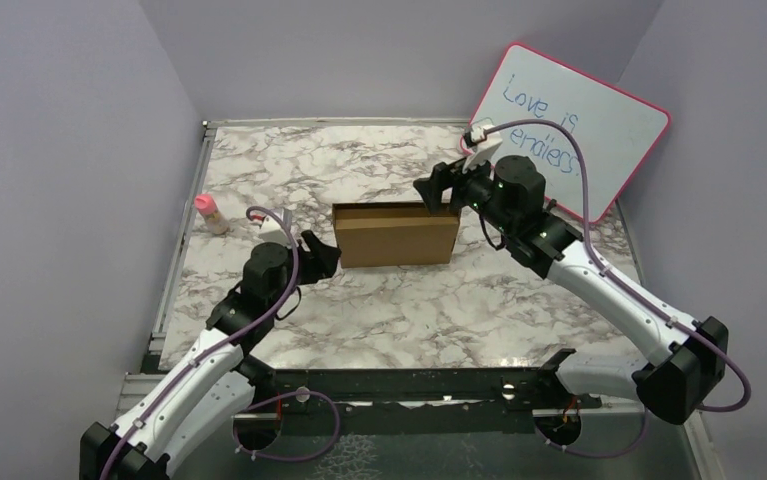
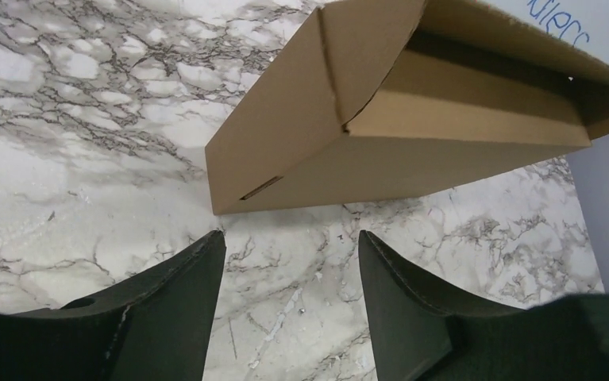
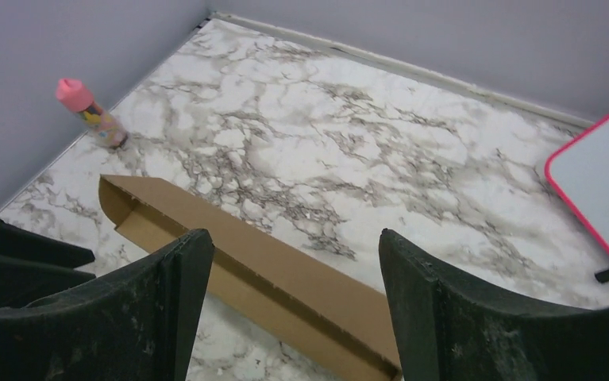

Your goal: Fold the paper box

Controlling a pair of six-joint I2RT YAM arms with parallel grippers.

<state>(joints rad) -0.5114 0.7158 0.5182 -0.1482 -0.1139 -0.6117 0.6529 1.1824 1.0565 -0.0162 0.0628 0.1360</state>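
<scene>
The paper box stands between the left pincer and right pincer, whiteboard behind.

Both arms reach forward; left end effector low, right end effector raised; both jaws apart, empty.

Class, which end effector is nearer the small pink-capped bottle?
Left. The left end effector lies between the bottle and the paper box; the right end effector is at the box's opposite end.

Two white arms with black joints, purple cables, matte black jaws.
</scene>
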